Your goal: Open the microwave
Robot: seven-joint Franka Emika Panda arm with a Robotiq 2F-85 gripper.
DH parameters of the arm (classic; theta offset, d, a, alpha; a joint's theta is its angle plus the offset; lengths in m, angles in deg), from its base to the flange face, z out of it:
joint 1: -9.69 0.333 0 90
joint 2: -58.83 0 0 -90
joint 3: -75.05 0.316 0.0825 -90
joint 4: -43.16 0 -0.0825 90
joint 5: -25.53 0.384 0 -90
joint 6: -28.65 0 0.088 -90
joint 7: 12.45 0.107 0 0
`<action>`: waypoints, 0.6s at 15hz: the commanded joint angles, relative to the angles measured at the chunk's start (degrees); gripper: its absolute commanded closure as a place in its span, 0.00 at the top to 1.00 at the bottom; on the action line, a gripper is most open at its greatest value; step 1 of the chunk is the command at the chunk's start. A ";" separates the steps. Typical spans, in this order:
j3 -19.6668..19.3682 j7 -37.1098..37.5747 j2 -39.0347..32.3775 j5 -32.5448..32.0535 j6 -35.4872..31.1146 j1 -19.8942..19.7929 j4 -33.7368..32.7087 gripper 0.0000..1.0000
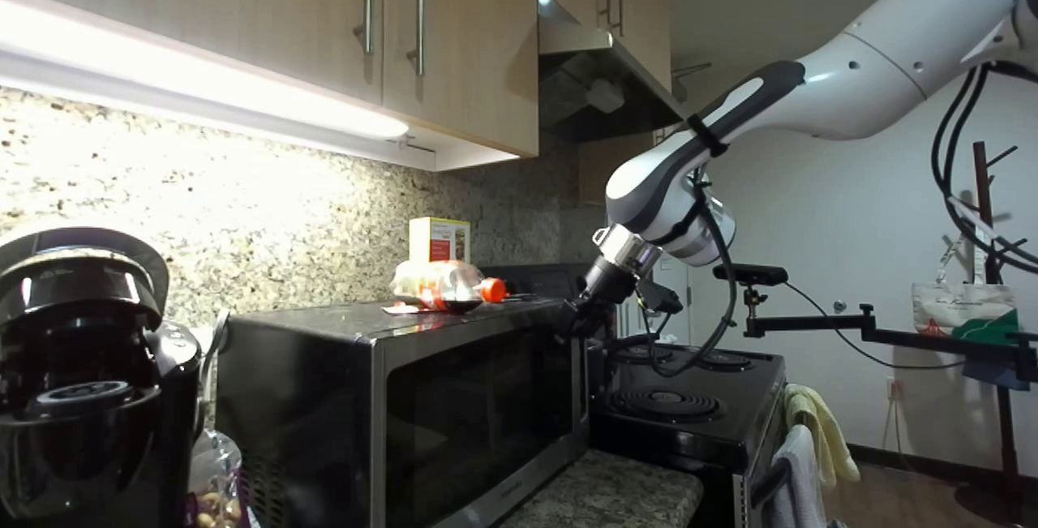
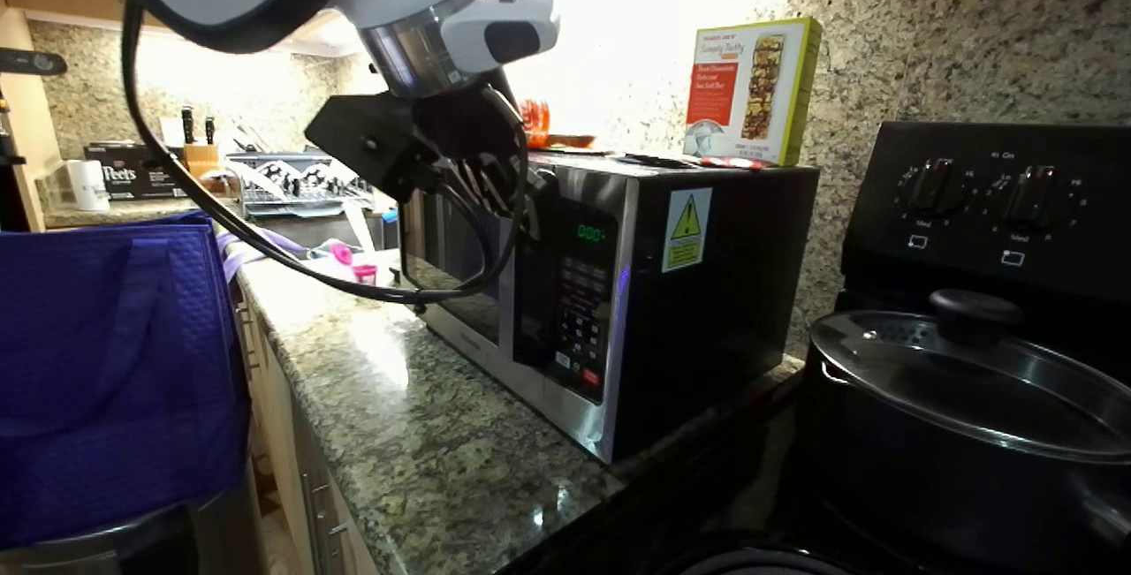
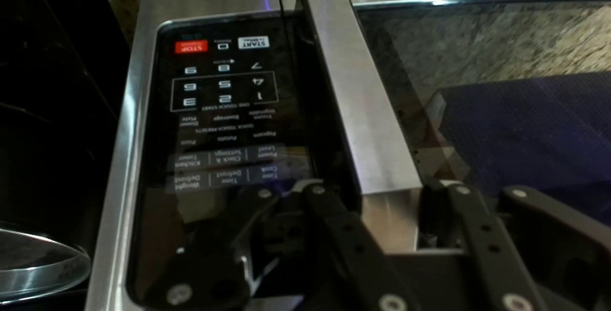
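Note:
The microwave (image 1: 478, 414) is a steel box with a dark glass door window. It also shows in an exterior view (image 2: 716, 310) with its keypad facing out. In the wrist view the picture is upside down and the keypad (image 3: 222, 86) lies left of the steel door handle (image 3: 367, 96). The door is flush with the front. My gripper (image 3: 389, 201) straddles the handle's upper end, a finger on each side, partly closed with the pads seeming to touch it. In both exterior views the gripper (image 1: 577, 321) (image 2: 512, 204) is at the front's upper edge; its fingertips are partly hidden.
A bottle with an orange cap (image 1: 454, 285) and a food box (image 2: 751, 94) are on the microwave's top. A coffee maker (image 1: 81, 382) stands beside it. A lidded pot (image 2: 963, 389) sits on the black stove (image 1: 689, 414). A blue bag (image 2: 115, 363) faces the counter (image 2: 424, 416).

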 commanded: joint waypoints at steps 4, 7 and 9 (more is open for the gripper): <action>2.54 2.58 6.94 -1.09 -7.31 0.66 10.87 0.09; 3.16 2.47 9.39 -0.20 -8.23 0.71 14.42 0.10; 3.72 3.20 11.30 -0.45 -8.43 0.27 16.88 0.09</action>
